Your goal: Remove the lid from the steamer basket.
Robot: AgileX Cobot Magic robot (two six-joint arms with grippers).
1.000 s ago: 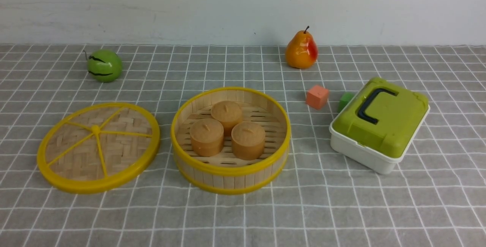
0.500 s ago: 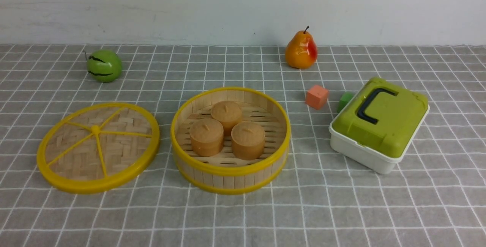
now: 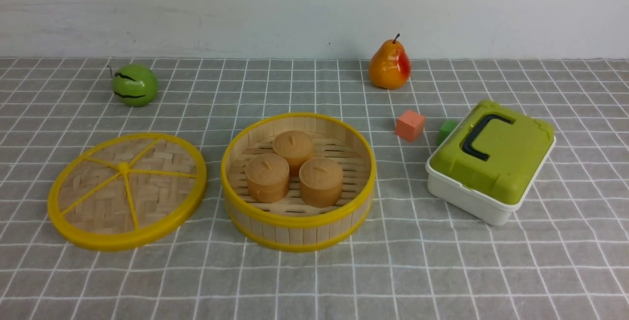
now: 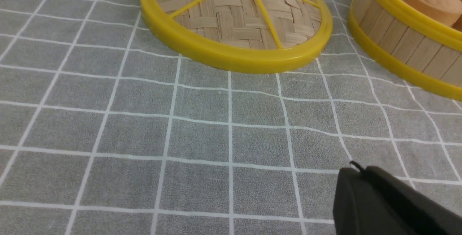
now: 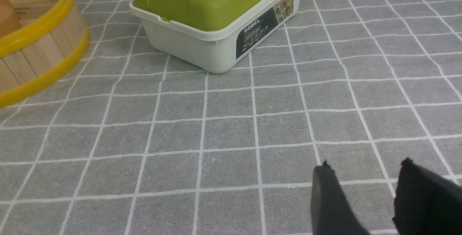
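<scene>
The lid, a woven bamboo disc with a yellow rim and spokes, lies flat on the cloth to the left of the steamer basket, a little apart from it. The basket stands uncovered with three tan buns inside. Neither arm shows in the front view. In the left wrist view my left gripper hovers shut and empty over bare cloth, with the lid and the basket beyond it. In the right wrist view my right gripper is open and empty above the cloth, the basket's wall off to one side.
A white box with a green lid stands right of the basket and shows ahead of my right gripper. An orange cube and a green cube sit behind it. A pear and a green watermelon stand near the back wall.
</scene>
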